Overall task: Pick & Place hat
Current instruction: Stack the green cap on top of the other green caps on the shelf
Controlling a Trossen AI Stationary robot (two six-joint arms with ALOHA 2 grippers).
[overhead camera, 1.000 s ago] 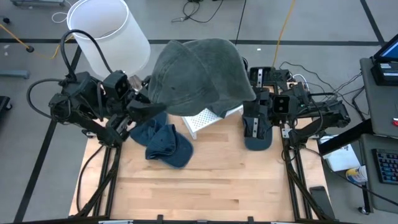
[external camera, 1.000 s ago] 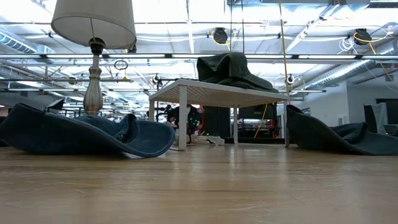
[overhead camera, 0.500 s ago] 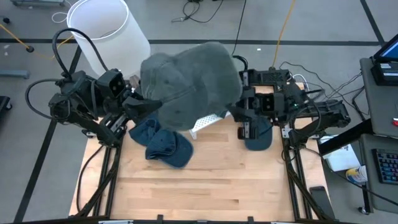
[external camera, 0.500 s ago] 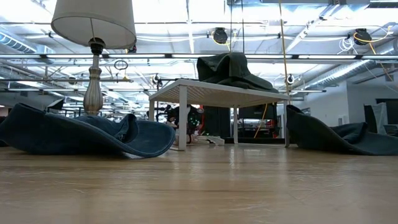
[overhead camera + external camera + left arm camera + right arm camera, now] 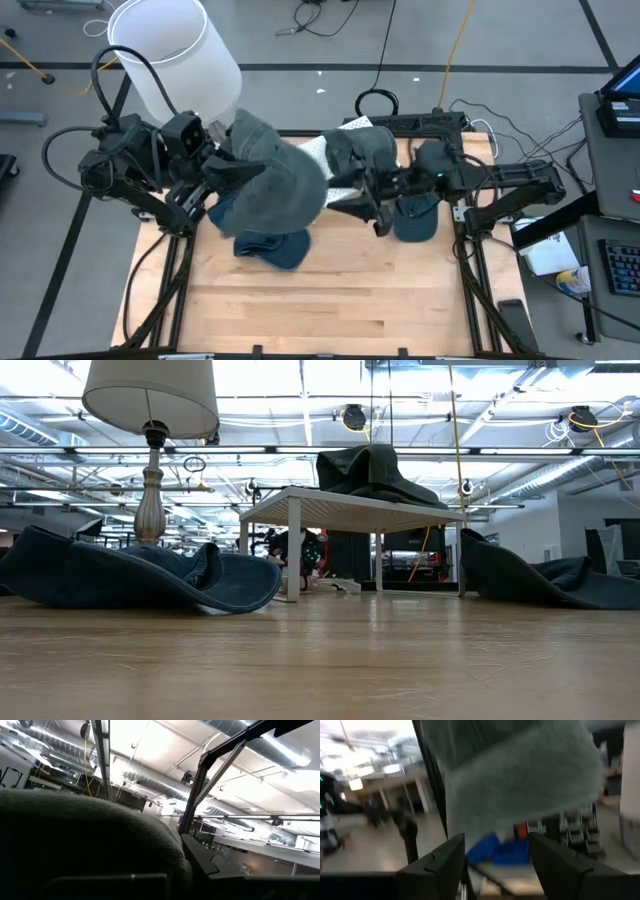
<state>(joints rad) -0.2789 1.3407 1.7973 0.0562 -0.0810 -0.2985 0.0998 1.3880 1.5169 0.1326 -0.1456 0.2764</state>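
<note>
A grey-green hat (image 5: 275,185) hangs at the table's left half from my left gripper (image 5: 228,172), which is shut on it; in the left wrist view the hat (image 5: 75,835) covers the left finger. Another grey-green hat (image 5: 360,155) lies on the white rack (image 5: 350,505). My right gripper (image 5: 378,210) stands open just right of the held hat, which shows ahead of its fingers (image 5: 445,865). One blue hat (image 5: 265,245) lies below the held one, another (image 5: 415,215) under my right arm. My left gripper holds the grey-green hat at its left edge (image 5: 240,172), coming level from the table's left. The hat itself hides one finger, so the kind of hold does not show. The hat droops to the right of the gripper, its lower part over the blue hat.
A lamp with a white shade (image 5: 175,55) stands at the far left corner. Bare wood (image 5: 330,300) makes up the near half of the table. A desk with a keyboard (image 5: 620,265) stands beyond the right edge.
My right gripper has opened and let go of the grey-green hat, then swung toward the table's left. The hat, held up and spread between both grippers before, has dropped and now droops from my left gripper alone.
</note>
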